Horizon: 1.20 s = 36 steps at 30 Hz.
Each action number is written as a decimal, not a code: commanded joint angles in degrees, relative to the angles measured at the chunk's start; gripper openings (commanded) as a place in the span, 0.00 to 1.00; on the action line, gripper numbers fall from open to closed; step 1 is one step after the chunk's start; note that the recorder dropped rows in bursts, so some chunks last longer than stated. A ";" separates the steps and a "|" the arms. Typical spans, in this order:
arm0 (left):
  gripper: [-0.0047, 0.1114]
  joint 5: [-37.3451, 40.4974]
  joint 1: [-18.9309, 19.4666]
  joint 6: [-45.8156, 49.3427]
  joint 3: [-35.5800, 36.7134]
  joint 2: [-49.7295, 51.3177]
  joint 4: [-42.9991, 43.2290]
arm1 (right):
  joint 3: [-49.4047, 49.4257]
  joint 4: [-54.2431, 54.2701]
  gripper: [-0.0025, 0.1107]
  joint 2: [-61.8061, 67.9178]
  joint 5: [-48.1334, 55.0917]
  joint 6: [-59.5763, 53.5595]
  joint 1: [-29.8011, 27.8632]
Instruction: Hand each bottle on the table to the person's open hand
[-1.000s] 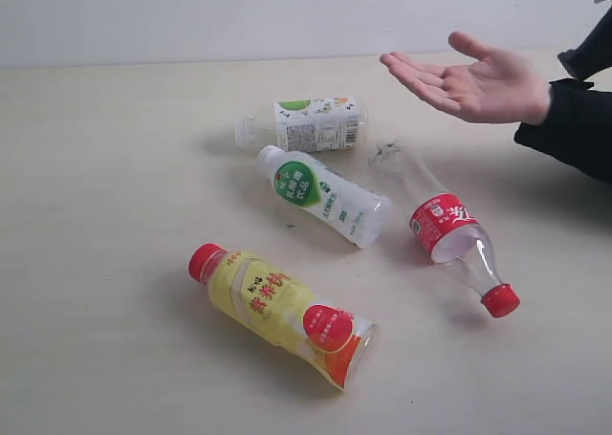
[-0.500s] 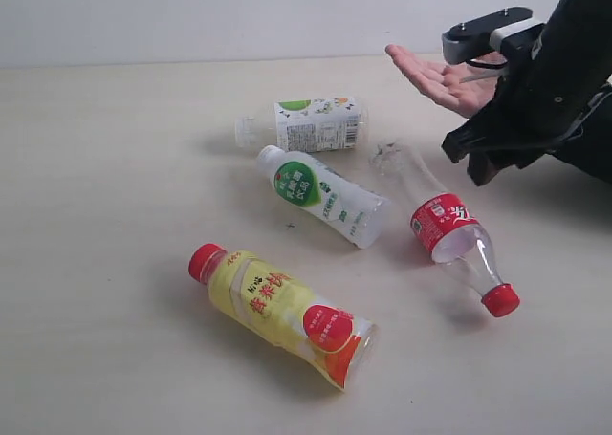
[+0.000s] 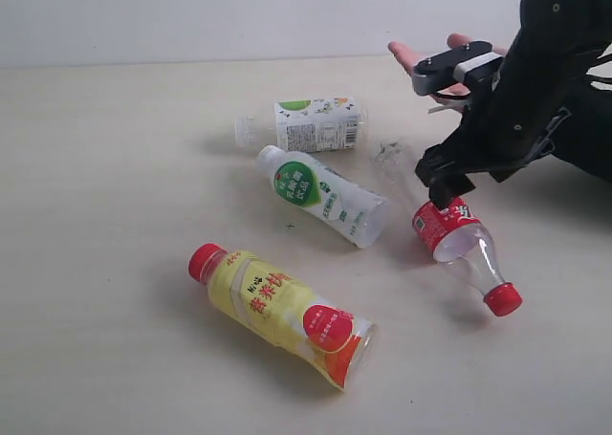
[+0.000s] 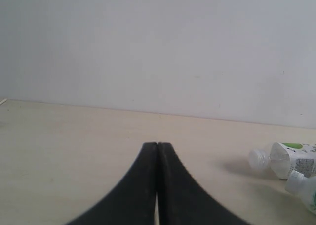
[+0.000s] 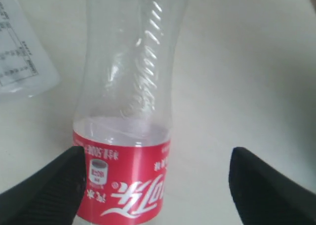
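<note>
Since a second ago the right arm has swung in and come down. The right gripper (image 5: 154, 158) now straddles the red-labelled bottle (image 3: 449, 227), jaws wide apart on either side of its label and not clamped on it. That bottle has barely shifted. One open hand (image 3: 406, 54) shows half hidden behind the arm, near the far edge of the desk (image 3: 115, 167). Four bottles lie flat:
- the red-labelled one
- the yellow bottle (image 3: 282, 314), closest to the near edge
- the white bottle (image 3: 320, 194), mid-desk
- the white-green-labelled bottle (image 3: 316, 122), farther back

The left gripper (image 4: 157, 146) is pressed together, holding nothing.
</note>
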 commanded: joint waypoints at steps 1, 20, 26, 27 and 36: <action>0.04 -0.39 -0.16 0.05 0.04 -0.34 0.08 | -0.39 0.81 0.70 1.02 -3.46 -0.53 2.35; 0.04 -0.39 -0.16 0.05 0.04 -0.34 0.08 | -0.25 0.81 0.79 6.90 -5.26 0.04 3.69; 0.04 -0.39 -0.16 0.05 0.04 -0.34 0.08 | -0.25 0.81 0.78 9.37 -5.13 0.14 3.69; 0.04 -0.39 -0.16 0.05 0.04 -0.34 0.08 | -0.25 0.81 0.75 9.62 -5.13 0.14 3.69; 0.04 -0.39 -0.16 0.05 0.04 -0.34 0.08 | -0.25 -0.33 0.27 9.62 -4.77 0.14 3.69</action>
